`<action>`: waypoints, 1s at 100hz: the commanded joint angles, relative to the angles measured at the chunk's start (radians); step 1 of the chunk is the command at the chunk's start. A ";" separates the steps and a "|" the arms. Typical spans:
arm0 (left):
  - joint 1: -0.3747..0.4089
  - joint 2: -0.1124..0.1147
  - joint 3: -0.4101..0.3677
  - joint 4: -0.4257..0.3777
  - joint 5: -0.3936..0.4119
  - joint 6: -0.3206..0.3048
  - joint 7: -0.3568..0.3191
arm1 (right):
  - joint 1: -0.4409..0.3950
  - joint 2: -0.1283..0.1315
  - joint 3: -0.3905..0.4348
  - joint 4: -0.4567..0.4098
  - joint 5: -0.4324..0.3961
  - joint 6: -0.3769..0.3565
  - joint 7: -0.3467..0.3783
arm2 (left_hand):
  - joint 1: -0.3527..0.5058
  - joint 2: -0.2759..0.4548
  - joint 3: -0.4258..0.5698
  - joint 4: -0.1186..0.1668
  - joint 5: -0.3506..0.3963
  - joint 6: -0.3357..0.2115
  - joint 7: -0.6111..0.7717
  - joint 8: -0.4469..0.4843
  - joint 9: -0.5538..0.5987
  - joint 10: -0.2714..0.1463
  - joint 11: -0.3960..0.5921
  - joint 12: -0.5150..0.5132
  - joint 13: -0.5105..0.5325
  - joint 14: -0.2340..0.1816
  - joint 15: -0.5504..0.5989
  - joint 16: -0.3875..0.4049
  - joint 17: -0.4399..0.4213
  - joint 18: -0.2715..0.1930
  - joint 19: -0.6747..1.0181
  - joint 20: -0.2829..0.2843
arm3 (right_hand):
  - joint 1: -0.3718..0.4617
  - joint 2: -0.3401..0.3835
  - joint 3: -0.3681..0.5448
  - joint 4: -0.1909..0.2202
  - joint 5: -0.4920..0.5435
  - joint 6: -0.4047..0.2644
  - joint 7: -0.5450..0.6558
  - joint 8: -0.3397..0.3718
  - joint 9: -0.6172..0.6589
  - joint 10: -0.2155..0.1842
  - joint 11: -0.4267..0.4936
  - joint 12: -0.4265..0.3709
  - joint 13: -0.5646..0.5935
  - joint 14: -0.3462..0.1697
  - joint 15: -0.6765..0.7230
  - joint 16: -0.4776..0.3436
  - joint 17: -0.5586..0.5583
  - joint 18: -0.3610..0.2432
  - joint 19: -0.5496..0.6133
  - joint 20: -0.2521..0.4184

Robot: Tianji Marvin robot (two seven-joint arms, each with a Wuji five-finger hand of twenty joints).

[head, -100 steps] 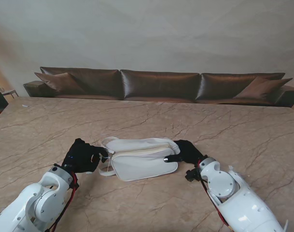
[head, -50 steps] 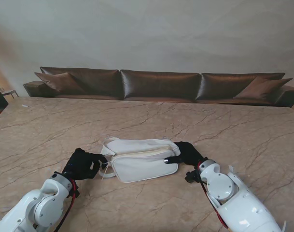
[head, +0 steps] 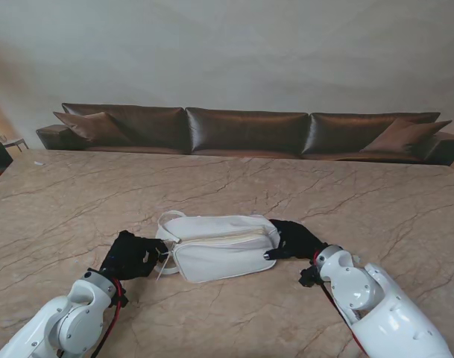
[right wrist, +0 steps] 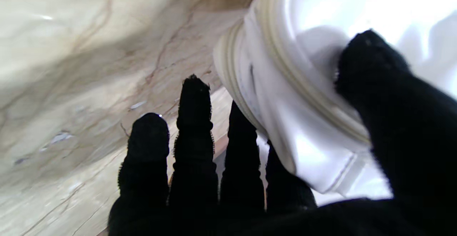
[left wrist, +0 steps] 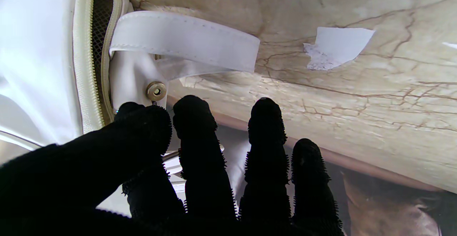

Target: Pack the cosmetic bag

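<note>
A white cosmetics bag (head: 223,250) is lying on its side on the marble table (head: 346,194), toward the edge nearest me and roughly midway between its left and right edges. Its cream zipper (head: 219,239) is running along the top of the bag, and in the left wrist view it is showing partly parted at that end, with dark mesh lining (left wrist: 101,18) visible inside.

The left hand (head: 131,254), in a black glove, is sitting at the bag's left end. Its thumb (left wrist: 142,129) and index finger are pinched together just beside a metal snap (left wrist: 156,90), while the other 3 fingers (left wrist: 266,129) are lying extended beside them; whether it is truly gripping the fabric, I cannot tell. A white strap loop (left wrist: 185,39) is curving out from that end of the bag over the table.

The right hand (head: 294,239) is opening at the bag's right end: the thumb (right wrist: 375,71) is resting on the upper face and the 4 fingers (right wrist: 194,100) are reaching under and beside the end.

A small white scrap (left wrist: 335,46) is lying on the marble near the strap. A brown leather sofa (head: 249,130) is standing beyond the table's far edge.
</note>
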 commanded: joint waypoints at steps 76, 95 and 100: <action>0.001 -0.015 0.066 -0.060 -0.033 0.111 0.040 | 0.129 0.088 0.000 -0.317 -0.130 0.128 0.330 | 0.034 0.000 -0.017 -0.042 0.072 0.222 0.160 0.001 0.004 -0.023 -0.034 0.008 -0.007 0.005 -0.007 -0.017 -0.020 0.015 0.001 0.004 | -0.269 0.050 -0.020 0.054 -0.208 0.278 -0.431 -0.267 -0.373 0.204 -0.332 -0.280 -0.328 0.088 -0.540 -0.442 -0.276 -0.014 -0.623 -0.265; -0.002 -0.015 0.072 -0.063 -0.035 0.116 0.032 | 0.280 0.076 -0.173 -0.256 -0.092 0.146 0.321 | 0.035 0.003 -0.021 -0.045 0.070 0.222 0.158 -0.005 0.004 -0.024 -0.038 0.007 -0.007 0.003 -0.008 -0.018 -0.020 0.015 0.001 0.004 | -0.265 0.076 -0.043 0.060 -0.217 0.322 -0.500 -0.258 -0.398 0.253 -0.372 -0.297 -0.376 0.102 -0.561 -0.471 -0.300 -0.022 -0.645 -0.289; -0.003 -0.014 0.073 -0.063 -0.035 0.117 0.031 | 0.320 0.071 -0.223 -0.233 -0.083 0.146 0.313 | 0.035 0.003 -0.023 -0.046 0.070 0.223 0.158 -0.006 0.005 -0.024 -0.038 0.007 -0.006 0.004 -0.009 -0.019 -0.019 0.015 0.001 0.004 | -0.265 0.076 -0.043 0.061 -0.220 0.334 -0.513 -0.257 -0.406 0.267 -0.377 -0.299 -0.388 0.105 -0.564 -0.474 -0.307 -0.023 -0.650 -0.292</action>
